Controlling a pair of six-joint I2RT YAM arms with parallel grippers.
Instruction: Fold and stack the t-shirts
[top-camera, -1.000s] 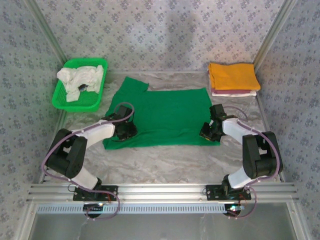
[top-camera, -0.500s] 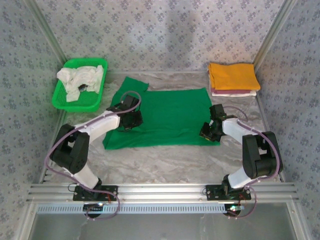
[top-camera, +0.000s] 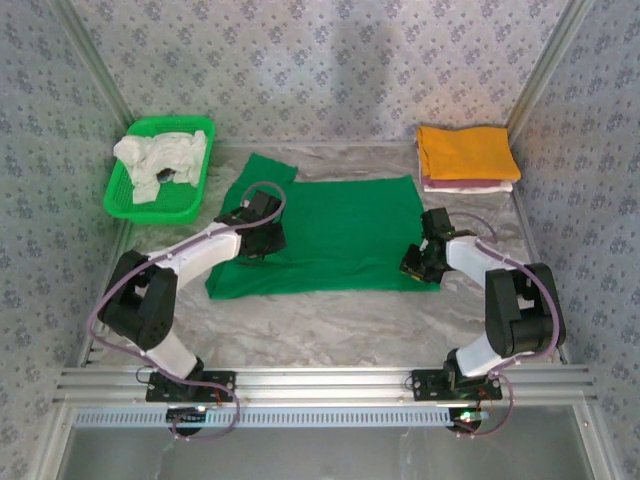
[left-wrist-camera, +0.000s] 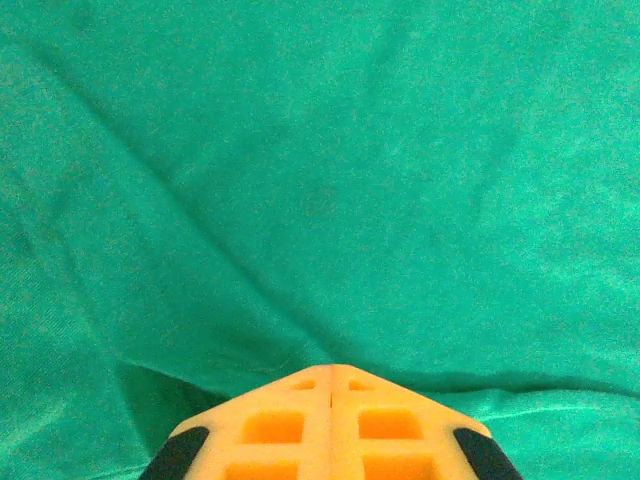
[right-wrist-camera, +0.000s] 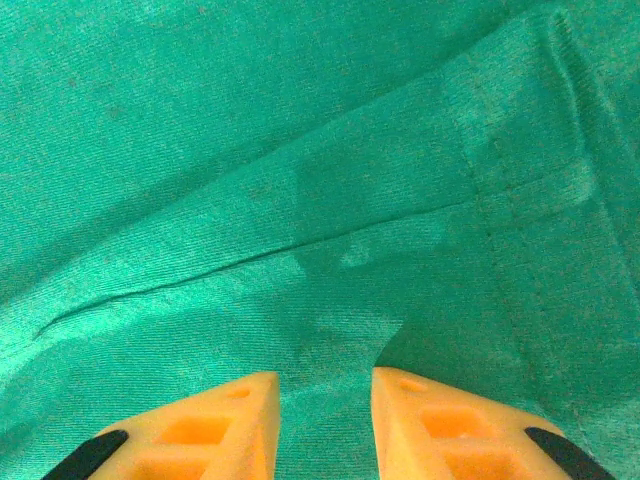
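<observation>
The green shirt (top-camera: 330, 235) lies flat mid-table (top-camera: 330, 325), a soft fine-ribbed knit with one sleeve pointing away at the left. The left gripper (left-wrist-camera: 331, 372) is clenched, its orange lattice tips meeting at a raised crease. The right gripper (right-wrist-camera: 325, 378) sits at the shirt's near right corner by a stitched hem, fingers slightly apart over a fold; I cannot tell if it pinches. A folded orange shirt (top-camera: 465, 152) tops pale ones (top-camera: 470, 185). Crumpled whitish cloth (top-camera: 160, 160) fills the mesh basket (top-camera: 190, 205).
</observation>
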